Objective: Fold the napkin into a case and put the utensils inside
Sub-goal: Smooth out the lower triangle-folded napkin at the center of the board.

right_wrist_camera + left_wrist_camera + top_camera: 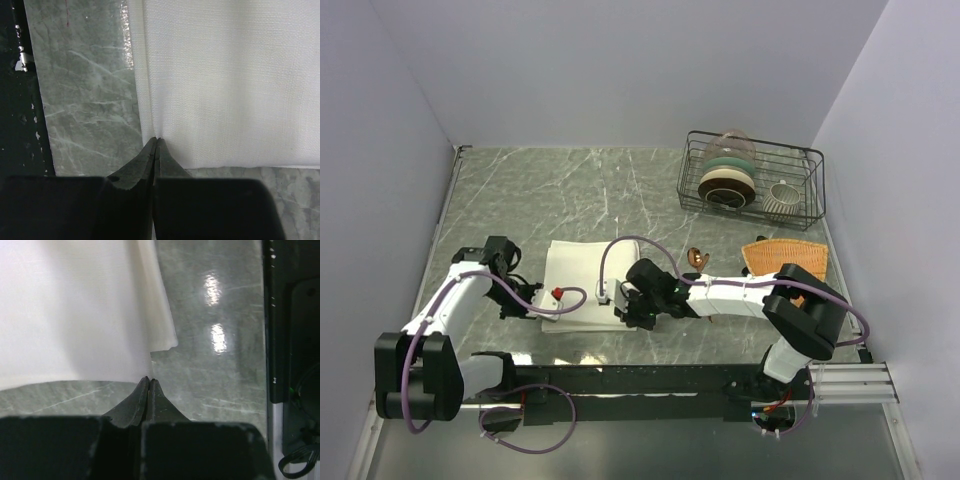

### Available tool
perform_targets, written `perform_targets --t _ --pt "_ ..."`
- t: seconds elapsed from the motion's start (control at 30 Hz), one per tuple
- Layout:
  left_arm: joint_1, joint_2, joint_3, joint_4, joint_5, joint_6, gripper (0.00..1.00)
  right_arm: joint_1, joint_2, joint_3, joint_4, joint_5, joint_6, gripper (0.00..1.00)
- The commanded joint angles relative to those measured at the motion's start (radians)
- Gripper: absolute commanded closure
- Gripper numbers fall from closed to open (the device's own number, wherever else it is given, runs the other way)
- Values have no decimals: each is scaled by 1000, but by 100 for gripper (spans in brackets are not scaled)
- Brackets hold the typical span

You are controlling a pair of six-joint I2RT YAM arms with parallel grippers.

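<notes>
Napkin [582, 275] lies flat on the grey-green marble table [520, 200], front centre between the two arms, as a cream-white upright rectangle with layered edges showing along its sides. It is not yet a narrow case. The left gripper [540, 307] sits at the napkin's near-left corner. In the left wrist view its fingers [142, 397] are pressed tight together, tips right at the cloth's near edge, apparently nipping it, and the cloth [75, 315] spreads away from the tips with a folded corner just beside them. The right gripper [623, 310] is at the near-right corner. In the right wrist view its fingers [165, 160] are also pressed together, pinching the napkin [225, 75] just inside its edge, with small creases running into the tips. A copper spoon [698, 258] rests on the table just beyond the right arm, apart from the napkin, only its bowl end showing. An orange fan-shaped mat [785, 255] lies to the right of the spoon. A wire dish rack [815, 190] stands at far right, holding plates [727, 180] and a ribbed cup [783, 197].
</notes>
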Motion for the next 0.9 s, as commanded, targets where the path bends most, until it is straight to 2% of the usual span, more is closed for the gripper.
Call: perform_targets --t 0.0,0.57,0.6,0.67,0.7,0.73,0.77,0.8,0.83,0.87 --pt "-18 -22 1 -93 -17 91 99 3 -5 40 -46 -5 -9 100" --pt "-179 28 4 -130 -27 77 97 2 18 61 -74 -14 -10 100" --pt "-186 38 6 -133 -31 85 84 2 21 66 -80 -17 -9 100" --pt "-206 46 12 -150 -41 109 64 2 21 83 -104 -25 -9 100" --pt "-209 43 15 -156 -47 117 47 -3 16 87 -113 -28 -9 86" --pt "-209 29 18 -163 -54 123 43 -6 1 96 -123 -43 -7 77" --pt "-208 21 33 -168 -66 107 41 -10 -8 101 -152 -48 -4 67" --pt "-205 15 44 -179 -72 88 40 -24 -20 107 -165 -57 2 49" --pt "-191 10 59 -182 -70 73 39 -33 -48 121 -182 -80 10 43" --pt "-130 15 111 -190 -52 54 40 -44 -65 126 -207 -99 20 40"
